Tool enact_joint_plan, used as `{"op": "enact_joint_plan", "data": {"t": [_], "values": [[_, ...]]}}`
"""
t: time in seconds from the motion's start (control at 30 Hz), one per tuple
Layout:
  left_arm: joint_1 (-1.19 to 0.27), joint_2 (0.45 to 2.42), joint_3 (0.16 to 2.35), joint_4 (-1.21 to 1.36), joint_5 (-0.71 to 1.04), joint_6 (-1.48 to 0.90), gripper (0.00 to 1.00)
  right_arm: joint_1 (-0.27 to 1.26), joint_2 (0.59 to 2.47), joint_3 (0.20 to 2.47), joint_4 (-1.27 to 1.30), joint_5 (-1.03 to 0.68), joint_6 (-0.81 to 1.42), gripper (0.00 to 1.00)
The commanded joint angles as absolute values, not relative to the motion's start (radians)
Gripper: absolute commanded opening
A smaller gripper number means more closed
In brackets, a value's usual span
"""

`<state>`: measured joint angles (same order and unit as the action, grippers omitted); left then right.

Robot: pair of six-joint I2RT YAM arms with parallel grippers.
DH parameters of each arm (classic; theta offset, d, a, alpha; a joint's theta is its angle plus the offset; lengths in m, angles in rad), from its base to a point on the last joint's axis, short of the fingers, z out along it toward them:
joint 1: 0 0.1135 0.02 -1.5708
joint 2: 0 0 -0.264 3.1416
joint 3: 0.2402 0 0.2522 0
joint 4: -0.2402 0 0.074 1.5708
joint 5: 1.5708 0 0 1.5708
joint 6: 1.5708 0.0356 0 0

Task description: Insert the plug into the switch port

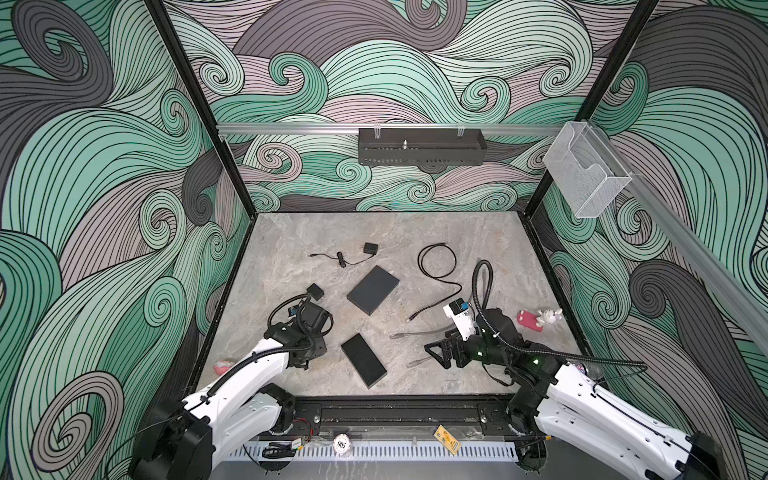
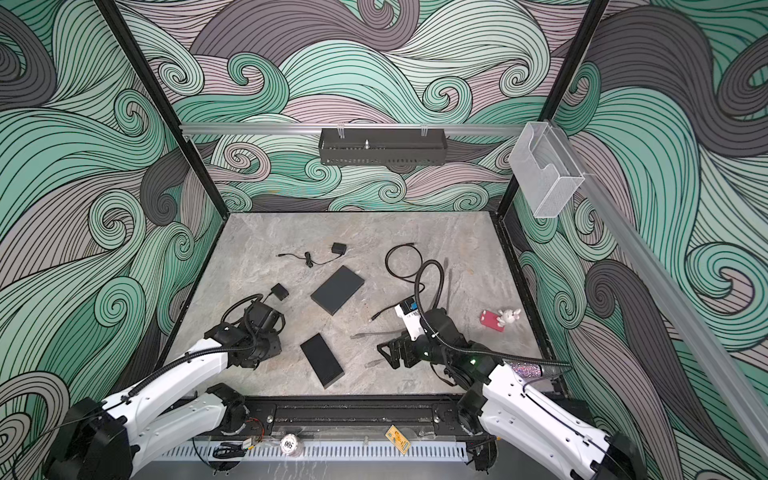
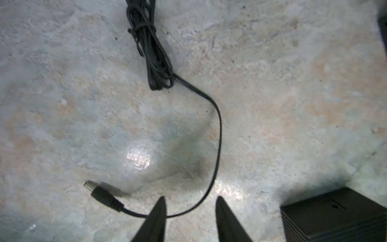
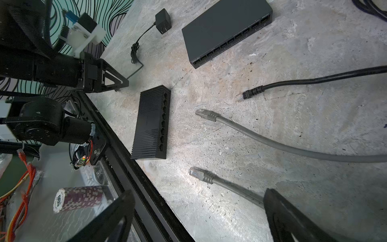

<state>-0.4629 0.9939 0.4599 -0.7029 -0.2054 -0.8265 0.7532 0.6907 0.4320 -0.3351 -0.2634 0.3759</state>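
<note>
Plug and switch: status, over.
Left hand open, astride cord by barrel plug. Right hand open above grey cable. Plug on table, not in ribbed switch. No obstruction seen.

Robot test cell in a lab: a boxed enclosure with swirl-printed walls [image 1: 104,166] on black frame posts [image 1: 199,108], and an aluminium rail [image 1: 291,129] carrying a black perforated tray [image 1: 422,151] and a white wire-mesh holder [image 1: 584,178]. A white left arm [image 1: 249,374] and right arm [image 1: 602,407] are mounted on a black mounting rail [image 1: 395,413] at the front edge of a stone-look tabletop [image 1: 478,232], with a slotted cable duct [image 1: 395,451] below. The bench clutter is lab kit: a larger network switch [image 1: 372,289], a smaller network switch [image 1: 363,360], and orange wiring [image 4: 22,156] behind the rail in the right wrist view.
</note>
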Motion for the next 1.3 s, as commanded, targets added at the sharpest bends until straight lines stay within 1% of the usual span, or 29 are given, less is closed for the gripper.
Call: {"op": "enact_joint_plan", "data": {"t": [0.0, 0.03, 0.13, 0.37, 0.67, 0.87, 1.03, 1.1, 1.13, 1.27], "values": [[-0.475, 0.993, 0.443, -0.642, -0.190, -0.831, 0.24, 0.757, 0.658, 0.413, -0.352, -0.257, 0.378, 0.97], [-0.480, 0.988, 0.436, -0.628, -0.181, -0.834, 0.19, 0.758, 0.654, 0.411, -0.354, -0.254, 0.377, 0.97], [-0.483, 0.982, 0.429, -0.594, -0.158, -0.838, 0.10, 0.758, 0.653, 0.414, -0.354, -0.249, 0.373, 0.97], [-0.486, 0.977, 0.467, -0.579, -0.142, -0.812, 0.00, 0.758, 0.695, 0.437, -0.348, -0.258, 0.377, 0.96], [-0.486, 0.983, 0.538, -0.491, -0.093, -0.735, 0.00, 0.762, 0.747, 0.436, -0.302, -0.282, 0.378, 0.95], [-0.486, 1.039, 0.629, -0.467, -0.051, -0.724, 0.00, 0.779, 0.906, 0.490, -0.216, -0.327, 0.331, 0.94], [-0.486, 1.114, 0.711, -0.453, 0.009, -0.733, 0.00, 0.839, 1.051, 0.561, -0.143, -0.402, 0.232, 0.92], [-0.486, 1.146, 0.746, -0.459, 0.023, -0.732, 0.00, 0.856, 1.089, 0.592, -0.150, -0.411, 0.184, 0.91], [-0.486, 1.162, 0.762, -0.459, 0.030, -0.732, 0.00, 0.858, 1.101, 0.603, -0.150, -0.419, 0.170, 0.89], [-0.486, 1.207, 0.802, -0.458, 0.050, -0.733, 0.00, 0.859, 1.120, 0.614, -0.125, -0.438, 0.169, 0.84]]}}
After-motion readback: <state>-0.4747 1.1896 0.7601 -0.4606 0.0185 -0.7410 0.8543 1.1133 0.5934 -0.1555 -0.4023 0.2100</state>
